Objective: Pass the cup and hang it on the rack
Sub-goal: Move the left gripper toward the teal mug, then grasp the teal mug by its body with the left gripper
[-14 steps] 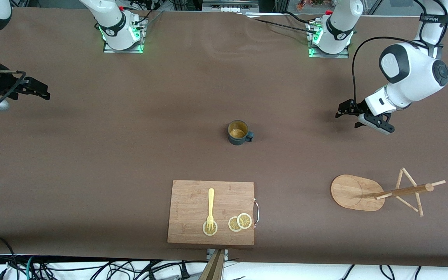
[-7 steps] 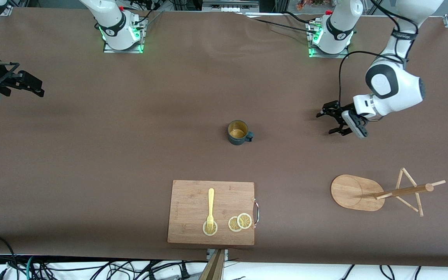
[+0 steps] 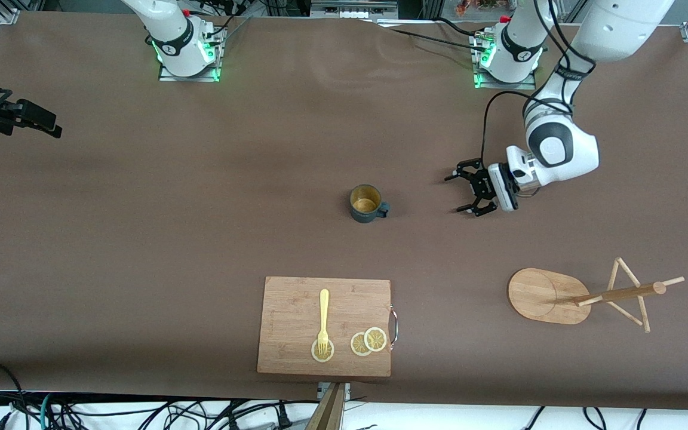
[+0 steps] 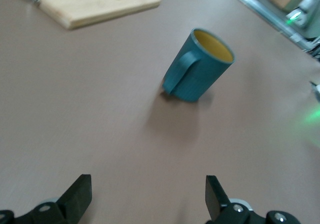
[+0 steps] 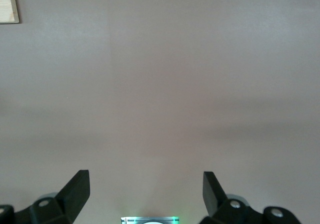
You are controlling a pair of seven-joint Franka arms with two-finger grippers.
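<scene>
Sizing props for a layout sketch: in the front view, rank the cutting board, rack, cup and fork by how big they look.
Largest to smallest:
1. Cutting board
2. Rack
3. Fork, longer than the cup is wide, though thin
4. Cup

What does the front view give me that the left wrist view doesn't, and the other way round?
Only the front view shows the rack, lying on its side toward the left arm's end of the table, the lemon slices on the cutting board, and the right gripper, open and waiting at the right arm's end of the table. Only the left wrist view shows the cup's handle up close, facing the open left gripper. Both show the cup upright on the table, ungrasped, plus the board and the yellow fork.
</scene>
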